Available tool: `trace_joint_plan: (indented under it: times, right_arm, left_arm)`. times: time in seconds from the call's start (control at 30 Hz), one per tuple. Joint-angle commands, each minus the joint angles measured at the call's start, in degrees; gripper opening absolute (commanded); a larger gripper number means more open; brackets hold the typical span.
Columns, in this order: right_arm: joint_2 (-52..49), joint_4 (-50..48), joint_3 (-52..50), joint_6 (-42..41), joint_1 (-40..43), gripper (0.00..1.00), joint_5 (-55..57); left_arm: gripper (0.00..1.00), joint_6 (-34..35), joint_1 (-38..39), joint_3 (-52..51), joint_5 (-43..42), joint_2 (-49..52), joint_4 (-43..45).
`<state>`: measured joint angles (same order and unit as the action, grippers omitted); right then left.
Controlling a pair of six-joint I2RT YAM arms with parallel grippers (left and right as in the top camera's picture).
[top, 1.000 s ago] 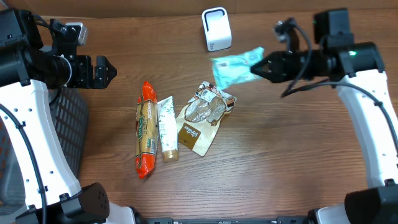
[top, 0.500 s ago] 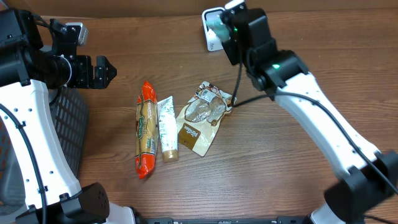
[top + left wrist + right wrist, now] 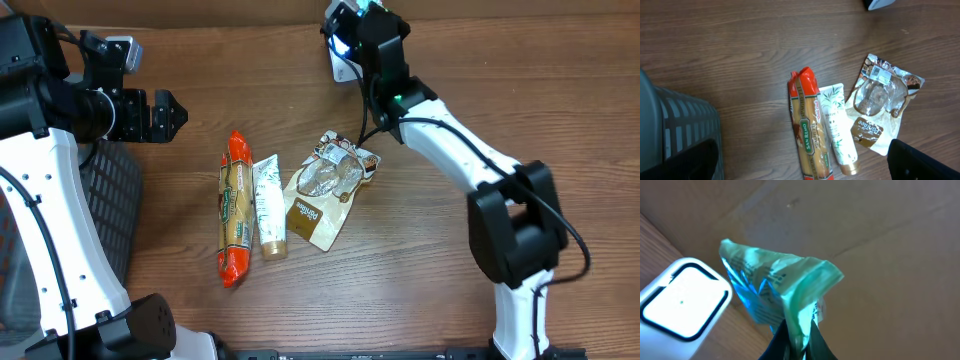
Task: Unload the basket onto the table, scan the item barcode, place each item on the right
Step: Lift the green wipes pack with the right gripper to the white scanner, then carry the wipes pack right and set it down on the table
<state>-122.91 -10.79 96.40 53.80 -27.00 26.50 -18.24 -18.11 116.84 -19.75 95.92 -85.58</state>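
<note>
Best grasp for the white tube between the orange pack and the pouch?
Likely the gold cap end, from straight above, jaws across its width. The tube lies flat with the orange pack along one long side and the pouch close on the other; the narrower cap end leaves room.

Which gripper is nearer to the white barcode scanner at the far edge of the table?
Right. The right gripper, shut on a green packet, hovers just beside the scanner; the left gripper is open, far away near the basket.

White arms point(image 3: 40, 200) with black joints, cables — left pincer point(image 3: 176, 113) black too.
</note>
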Motion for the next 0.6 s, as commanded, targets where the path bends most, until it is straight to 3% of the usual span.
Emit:
trace_joint_plan:
  times: [0.0, 0.2, 0.57]
  right_arm:
    - [-3.39, -5.4, 1.38, 7.8, 0.13, 0.04, 0.87]
    - [-7.45, -9.97, 1.38, 14.91, 0.33, 0.04, 0.9]
    - [-8.9, -13.18, 1.38, 17.2, 1.27, 0.04, 0.92]
  left_arm:
    - [0.99, -1.27, 0.13, 0.26, -0.68, 0.09, 0.13]
    - [1.0, -1.27, 0.13, 0.26, -0.68, 0.09, 0.13]
    - [1.0, -1.27, 0.13, 0.26, -0.68, 0.09, 0.13]
